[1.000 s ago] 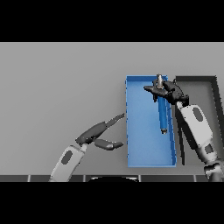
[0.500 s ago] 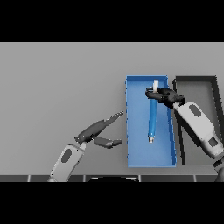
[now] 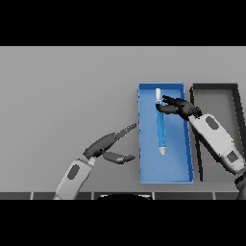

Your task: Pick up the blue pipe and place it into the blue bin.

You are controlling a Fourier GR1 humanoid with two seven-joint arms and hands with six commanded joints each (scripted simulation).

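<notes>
Head view shows you the blue pipe (image 3: 160, 126) lying inside the blue bin (image 3: 181, 168), right hand (image 3: 178, 107) loosely spread above its upper end, left hand (image 3: 106, 146) relaxed on the bench (image 3: 62, 96).

No text, label, brand, number or sign can be read on anything in view

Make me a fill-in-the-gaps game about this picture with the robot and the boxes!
1. The long blue pipe with white ends lies inside the ____ bin.
2. The black tray sits to the ____ of that bin.
3. The ____ hand reaches over the pipe's far end.
4. The left hand is over the grey ____.

Missing words: blue; right; right; table
</notes>
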